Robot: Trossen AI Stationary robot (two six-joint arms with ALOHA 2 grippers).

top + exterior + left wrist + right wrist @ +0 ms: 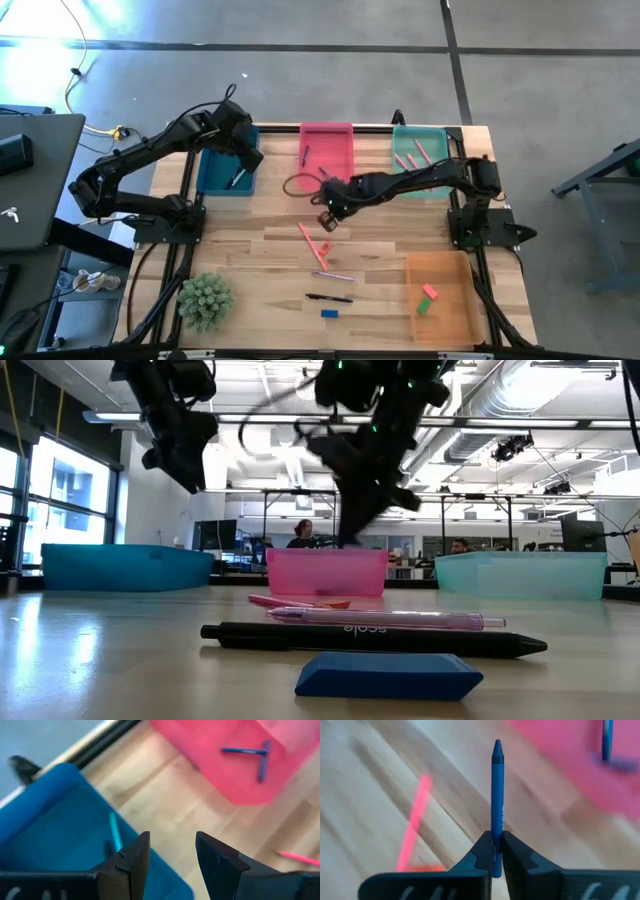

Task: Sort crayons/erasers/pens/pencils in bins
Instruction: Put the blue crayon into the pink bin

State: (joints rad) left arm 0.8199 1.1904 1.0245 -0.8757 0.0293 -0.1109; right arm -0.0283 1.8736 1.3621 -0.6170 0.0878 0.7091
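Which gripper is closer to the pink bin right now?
Right. The right gripper, holding a blue crayon, hangs just off the pink bin; the left gripper is over the dark blue bin.

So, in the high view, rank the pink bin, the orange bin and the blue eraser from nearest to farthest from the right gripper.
Measured from the right gripper, which is shut on a blue crayon at mid-table:
1. Pink bin, just beyond it at the table's far edge.
2. Blue eraser, near the front edge.
3. Orange bin, at the front right corner.
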